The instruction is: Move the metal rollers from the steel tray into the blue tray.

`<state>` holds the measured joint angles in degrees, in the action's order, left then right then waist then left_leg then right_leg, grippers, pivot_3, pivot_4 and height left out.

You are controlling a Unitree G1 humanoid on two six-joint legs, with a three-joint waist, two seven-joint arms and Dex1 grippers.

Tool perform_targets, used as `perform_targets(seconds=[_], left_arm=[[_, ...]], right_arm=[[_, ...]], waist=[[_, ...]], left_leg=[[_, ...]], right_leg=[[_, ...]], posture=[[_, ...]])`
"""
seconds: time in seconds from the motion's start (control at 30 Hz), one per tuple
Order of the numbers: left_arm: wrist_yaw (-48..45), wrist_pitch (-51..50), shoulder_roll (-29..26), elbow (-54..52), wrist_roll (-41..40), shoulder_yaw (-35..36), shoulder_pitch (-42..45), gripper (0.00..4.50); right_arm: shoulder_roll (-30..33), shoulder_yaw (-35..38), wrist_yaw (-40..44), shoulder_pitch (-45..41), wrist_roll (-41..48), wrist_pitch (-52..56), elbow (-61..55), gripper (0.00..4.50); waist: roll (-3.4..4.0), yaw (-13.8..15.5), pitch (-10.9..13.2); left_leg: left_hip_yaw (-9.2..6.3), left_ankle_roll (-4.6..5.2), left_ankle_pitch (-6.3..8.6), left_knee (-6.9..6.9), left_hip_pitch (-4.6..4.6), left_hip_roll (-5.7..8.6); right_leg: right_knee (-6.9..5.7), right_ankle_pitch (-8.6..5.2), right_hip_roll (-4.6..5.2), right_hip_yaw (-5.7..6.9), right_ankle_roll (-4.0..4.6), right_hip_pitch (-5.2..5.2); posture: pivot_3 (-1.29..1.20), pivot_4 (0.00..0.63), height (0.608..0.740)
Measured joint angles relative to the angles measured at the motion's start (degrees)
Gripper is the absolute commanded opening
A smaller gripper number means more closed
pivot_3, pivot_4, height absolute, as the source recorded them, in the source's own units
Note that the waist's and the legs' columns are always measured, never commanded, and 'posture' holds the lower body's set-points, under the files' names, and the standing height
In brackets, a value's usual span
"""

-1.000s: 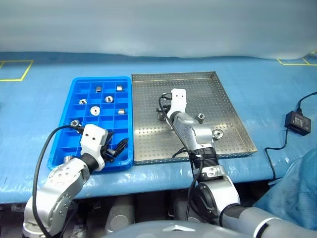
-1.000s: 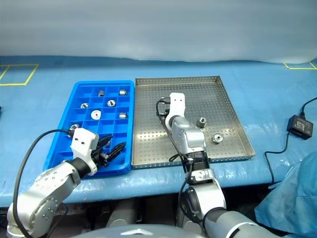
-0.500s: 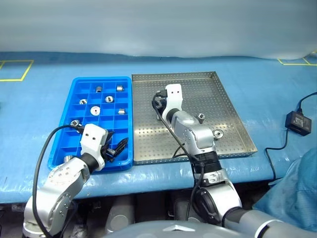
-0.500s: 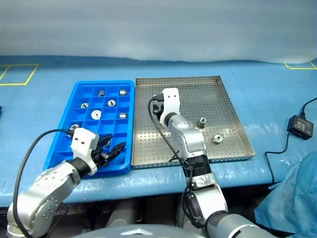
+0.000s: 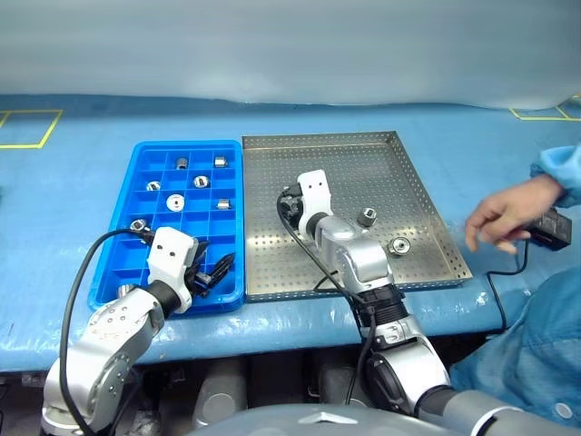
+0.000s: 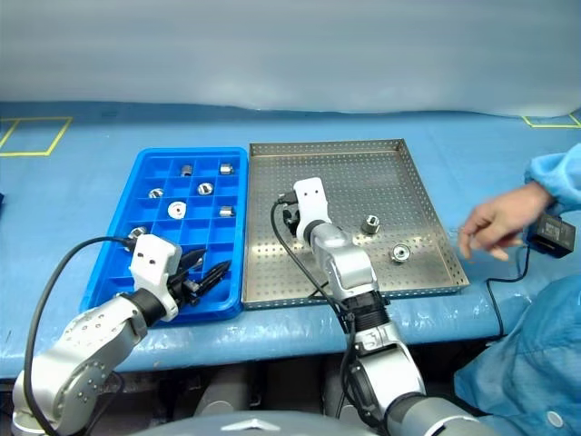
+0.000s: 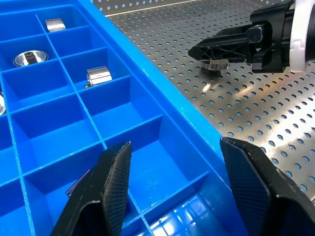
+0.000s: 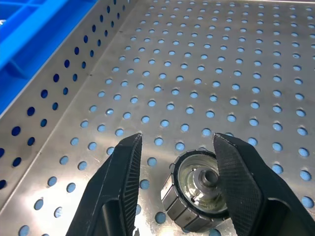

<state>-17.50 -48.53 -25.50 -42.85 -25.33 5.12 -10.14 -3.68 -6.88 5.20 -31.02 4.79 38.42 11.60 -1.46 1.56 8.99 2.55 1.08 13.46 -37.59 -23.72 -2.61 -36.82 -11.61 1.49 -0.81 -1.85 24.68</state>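
Roller (image 8: 199, 189) between parted right end effector (image 8: 179, 184) fingers, on steel tray (image 8: 236, 73), ungripped.

The support surface is a wide table covered with a blue sheet (image 5: 82, 195). 2 trays lie directly on it, side by side with long edges touching or nearly so. The bright blue rectangular plastic tray with square compartments (image 5: 129, 186) sits toward the left. The large silver-grey perforated steel tray with a low rim (image 5: 413, 186) sits toward the right. A small black rectangular adapter (image 6: 554, 233) with a black cable (image 6: 497, 300) lies near the right edge. Yellow tape outlines (image 5: 32, 127) mark the cover at the far corners.
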Motion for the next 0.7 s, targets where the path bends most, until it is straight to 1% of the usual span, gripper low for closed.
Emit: perform_targets(seconds=[0.2, 0.3, 0.33, 0.37, 0.7], left_arm=[[0.00, -0.03, -0.05, 0.00, 0.00, -0.02, 0.04, 3.13], [0.02, -0.05, -0.05, 0.00, 0.00, -0.02, 0.04, 3.13], [0.03, -0.06, -0.05, 0.00, 0.00, -0.02, 0.06, 3.13], [0.04, -0.06, -0.05, 0.00, 0.00, -0.02, 0.06, 3.13], [0.16, -0.13, -0.04, -0.01, -0.04, 0.06, -0.34, 3.13]], right_arm=[[-0.03, 0.13, -0.32, -0.08, -0.88, -0.68, 1.67, 2.42], [-0.30, 0.25, -0.46, 0.41, -0.96, -0.39, 2.95, 1.85], [-0.38, 0.48, -0.53, 0.37, -0.95, -0.40, 2.96, 1.50], [-0.39, 0.57, -0.59, 0.38, -0.97, -0.40, 2.98, 1.28], [-1.32, 1.22, -0.47, 0.42, -0.60, -0.45, 2.58, 1.29]], waist=[[-0.01, 0.01, -0.01], [0.00, 0.00, 0.00], [0.00, -0.02, 0.00], [0.00, -0.01, 0.00], [0.01, 0.06, 0.01]], left_leg=[[0.00, 0.00, 0.00, 0.00, 0.03, 0.00], [0.00, 0.00, 0.00, 0.00, 0.00, 0.00], [0.00, 0.00, 0.00, 0.01, 0.00, 0.00], [0.00, 0.00, 0.00, 0.01, 0.00, 0.00], [-0.01, 0.00, 0.00, 0.01, -0.03, -0.01]], right_leg=[[0.00, 0.00, 0.00, 0.01, 0.00, -0.02], [0.00, 0.00, 0.00, 0.00, 0.00, 0.01], [0.00, 0.00, 0.00, 0.00, 0.00, 0.01], [0.00, 0.00, 0.00, 0.01, 0.00, 0.01], [0.00, 0.00, 0.00, 0.01, 0.00, 0.02]], posture=[[0.18, 0.150, 0.740], [0.18, 0.150, 0.740], [0.18, 0.150, 0.740], [0.18, 0.150, 0.740], [0.19, 0.150, 0.740]])
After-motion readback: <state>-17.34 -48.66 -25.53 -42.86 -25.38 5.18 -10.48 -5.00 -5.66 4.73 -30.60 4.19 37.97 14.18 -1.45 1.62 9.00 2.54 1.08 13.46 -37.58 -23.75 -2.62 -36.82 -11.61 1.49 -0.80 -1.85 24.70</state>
